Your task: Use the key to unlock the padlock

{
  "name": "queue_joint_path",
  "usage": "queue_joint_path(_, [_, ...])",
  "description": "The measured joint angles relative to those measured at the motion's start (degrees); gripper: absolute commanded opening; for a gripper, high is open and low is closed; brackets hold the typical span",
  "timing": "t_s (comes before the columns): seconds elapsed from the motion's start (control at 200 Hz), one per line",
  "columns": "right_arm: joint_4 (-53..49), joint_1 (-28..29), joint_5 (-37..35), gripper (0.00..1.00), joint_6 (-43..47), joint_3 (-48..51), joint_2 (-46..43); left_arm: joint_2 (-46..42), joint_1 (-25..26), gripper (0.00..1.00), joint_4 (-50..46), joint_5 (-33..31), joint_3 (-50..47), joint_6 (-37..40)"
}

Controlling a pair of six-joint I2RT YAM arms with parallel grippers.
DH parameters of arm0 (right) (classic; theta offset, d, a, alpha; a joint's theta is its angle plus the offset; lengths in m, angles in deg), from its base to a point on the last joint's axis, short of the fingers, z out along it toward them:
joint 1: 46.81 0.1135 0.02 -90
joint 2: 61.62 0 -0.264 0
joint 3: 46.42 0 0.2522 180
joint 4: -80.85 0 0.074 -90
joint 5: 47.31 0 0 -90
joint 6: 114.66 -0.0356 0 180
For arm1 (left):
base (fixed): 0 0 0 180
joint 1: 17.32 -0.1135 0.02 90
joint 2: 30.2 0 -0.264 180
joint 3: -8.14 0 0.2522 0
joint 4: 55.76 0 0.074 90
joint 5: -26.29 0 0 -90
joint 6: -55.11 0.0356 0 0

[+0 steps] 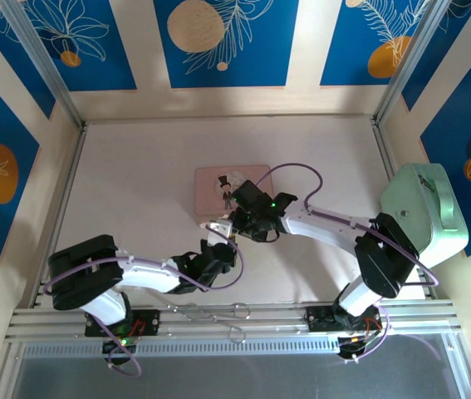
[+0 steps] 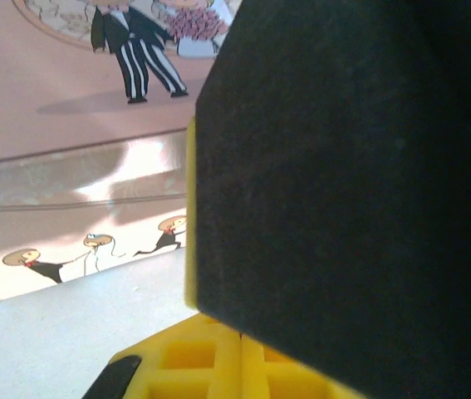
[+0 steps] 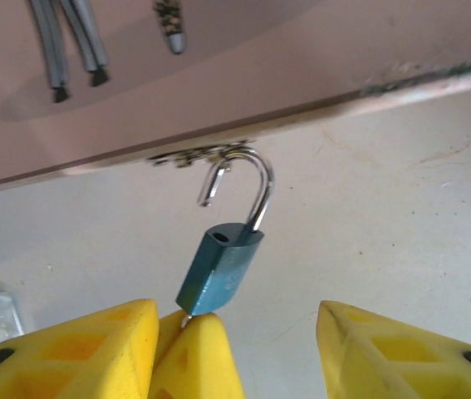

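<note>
Pale tabletop, pink box at twelve o'clock, padlock hanging off its clasp, shackle open; right gripper spread at six. Black bulk masks left gripper, can't tell its grip.

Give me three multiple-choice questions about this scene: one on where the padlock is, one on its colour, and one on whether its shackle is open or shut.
1. Where is the padlock?
A. Hanging at the edge of the pink box
B. Lying flat on the table, away from the box
C. Resting on the picture on the box lid

2. What colour is the padlock's body?
A. Red
B. Blue-teal
C. Gold

3. How does the shackle stand?
A. Both ends seated in the body
B. One end free of the body
C. Pulled off altogether

Answers:
1 A: in the right wrist view the shackle hooks onto the box's edge and the body dangles below it.
2 B: the body is plainly blue-teal, and the loop is silver.
3 B: the shorter end hangs clear above its hole in the body.
</note>
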Motion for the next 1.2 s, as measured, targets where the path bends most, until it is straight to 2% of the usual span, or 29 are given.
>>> queue_joint_path(0.48, [-6.29, -0.94, -0.13, 0.38, -3.15, -3.5, 3.13, 2.54, -0.02, 0.0, 2.58, -1.92, 0.04, 1.07])
queue_joint_path(0.635, [-9.11, -1.14, 0.52, 0.38, -3.1, -5.27, 4.72, 3.23, -0.02, 0.0, 2.69, -2.43, 0.04, 1.07])
queue_joint_path(0.695, [-9.31, -1.18, 0.52, 0.43, -3.13, -5.29, 4.87, 3.61, -0.02, 0.0, 2.93, -2.43, 0.04, 1.09])
queue_joint_path(0.75, [-7.76, -1.18, 0.42, 0.47, -3.13, -4.39, 4.39, 3.91, -0.07, 0.0, 3.52, -2.58, 0.07, 1.07])
queue_joint_path(0.86, [-2.08, -1.11, -0.59, 0.48, -3.98, 0.22, 0.87, 4.13, 0.0, 0.0, 4.94, -1.68, 0.04, 2.47])
queue_joint_path(1.025, [2.97, -1.22, -4.55, 0.47, -5.44, 3.65, -4.35, 4.13, 0.22, 0.0, 9.33, -0.85, 0.37, 4.13])
queue_joint_path(1.196, [7.15, -1.9, -8.2, 0.43, -9.01, 3.61, -5.11, 4.15, 1.86, 0.0, 12.17, 1.31, 0.55, 6.69])
